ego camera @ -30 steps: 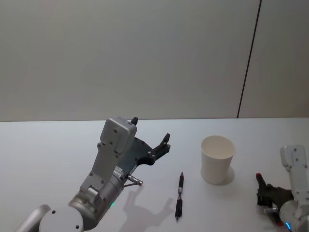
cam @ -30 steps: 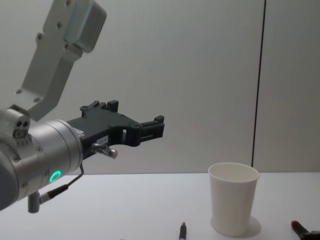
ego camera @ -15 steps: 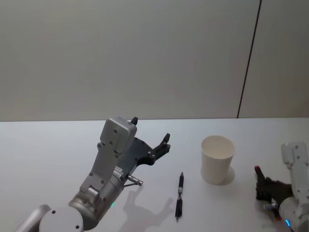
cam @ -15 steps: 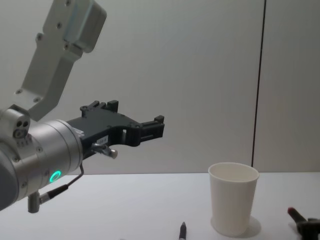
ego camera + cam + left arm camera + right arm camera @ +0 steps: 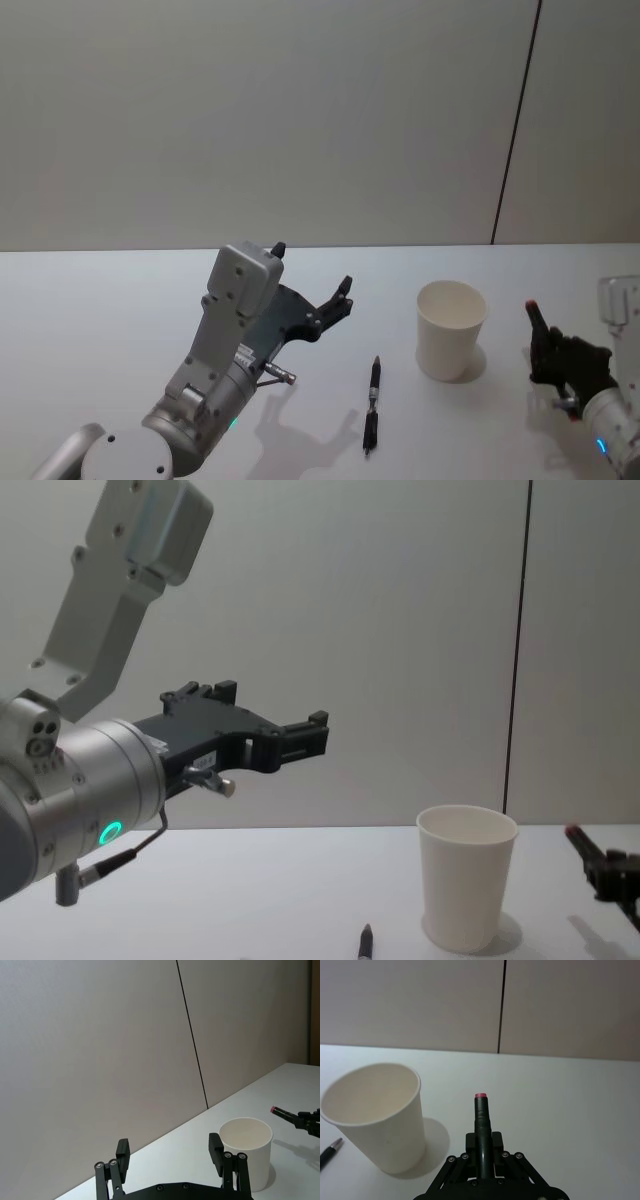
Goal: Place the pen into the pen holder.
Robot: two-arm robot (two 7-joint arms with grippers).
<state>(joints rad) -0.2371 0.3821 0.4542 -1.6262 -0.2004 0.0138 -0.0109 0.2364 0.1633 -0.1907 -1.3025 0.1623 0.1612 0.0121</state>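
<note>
White table [image 5: 100, 300], grey wall [image 5: 250, 120] with one dark vertical seam [image 5: 514, 130]. The holder [image 5: 450, 335] stands upright; near its right, the right gripper [image 5: 562, 362] is clamped on a red-tipped pen [image 5: 536, 320]. The left gripper [image 5: 312, 266] hangs farther left, fingers apart. A second pen [image 5: 371, 405] lies flat between.

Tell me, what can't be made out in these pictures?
Chest view: pen on the table cut off by the bottom edge.
Right wrist view: red-tipped pen, lower end hidden inside the right gripper.
Head view: cup, inside bottom hidden by its own wall.

Soft even light, faint shadows
</note>
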